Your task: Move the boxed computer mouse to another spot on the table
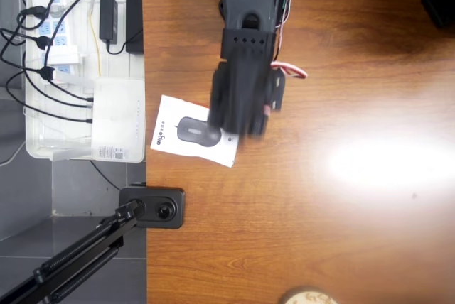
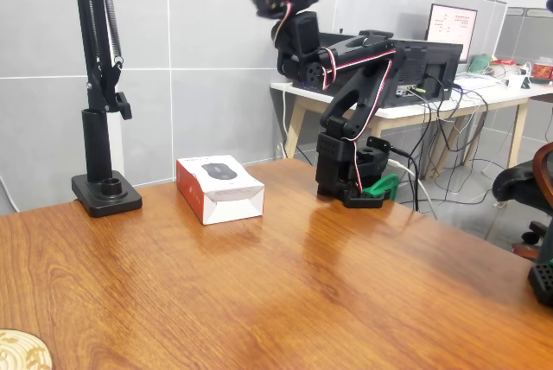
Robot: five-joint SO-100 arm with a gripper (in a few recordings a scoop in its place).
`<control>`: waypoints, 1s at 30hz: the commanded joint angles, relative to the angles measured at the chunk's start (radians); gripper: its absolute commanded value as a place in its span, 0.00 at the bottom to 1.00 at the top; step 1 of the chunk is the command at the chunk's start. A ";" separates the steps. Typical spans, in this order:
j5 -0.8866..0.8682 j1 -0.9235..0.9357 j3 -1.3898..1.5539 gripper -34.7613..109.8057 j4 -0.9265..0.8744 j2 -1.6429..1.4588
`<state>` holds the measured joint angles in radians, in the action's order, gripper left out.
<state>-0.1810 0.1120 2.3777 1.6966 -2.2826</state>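
Mouse box: we see the boxed computer mouse (image 1: pixel 193 132) lying flat near the left edge of the table (image 1: pixel 341 197) in the overhead view, printed face up, small lettering toward the left end. In the fixed view the carton (image 2: pixel 219 187) shows its orange-red side and sits between the lamp-stand base (image 2: pixel 106 194) and the arm's base.

Arm: the black arm (image 2: pixel 359 85) is folded high above the tabletop; from overhead it covers part of the box's right end.

Gripper: we find the gripper (image 1: pixel 238 116) above the box's right end — it looks blurred, and we cannot tell whether its jaws stand apart or together. In the fixed view it is raised well clear of the carton.

Clamp: a black clamp mount (image 1: pixel 153 207) grips the table's left edge — just below the box in the overhead view.

Off the table: a white tray of power strips (image 1: pixel 50 69) stands to the left.
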 commanded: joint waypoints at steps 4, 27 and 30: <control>0.052 0.035 0.195 0.24 0.067 -0.325; -0.083 -0.098 0.423 0.24 0.071 -0.827; -0.140 -0.098 0.423 0.24 0.071 -0.827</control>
<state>-0.2761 0.0092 2.8026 1.7671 -3.1078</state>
